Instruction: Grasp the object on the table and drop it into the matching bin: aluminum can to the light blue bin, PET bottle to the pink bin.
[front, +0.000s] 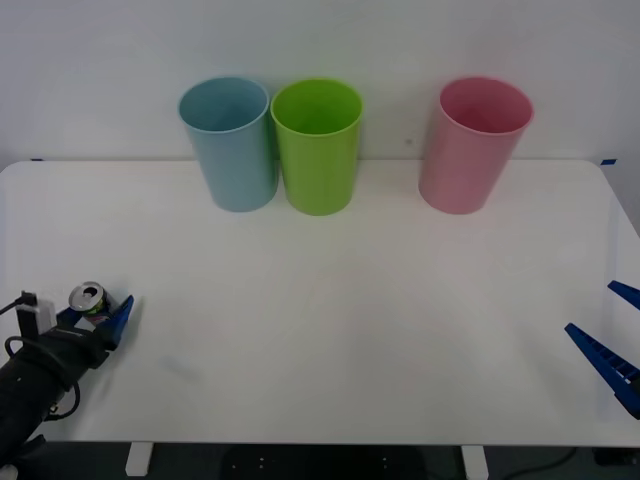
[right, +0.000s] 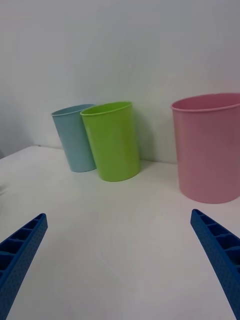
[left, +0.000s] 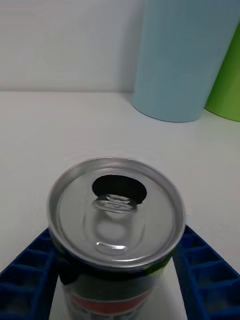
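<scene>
The aluminum can, dark green with a silver top and open tab hole, stands upright at the table's front left. My left gripper is closing on it. In the left wrist view the can sits between my blue fingers, which are closing on both its sides. The light blue bin stands at the back left, beyond the can and to its right, and the pink bin at the back right. My right gripper hangs open at the front right edge, holding nothing, and faces the bins.
A lime green bin stands touching the light blue bin's right side. A gap separates it from the pink bin. A white wall runs directly behind the bins. Bare tabletop lies between the can and the bins.
</scene>
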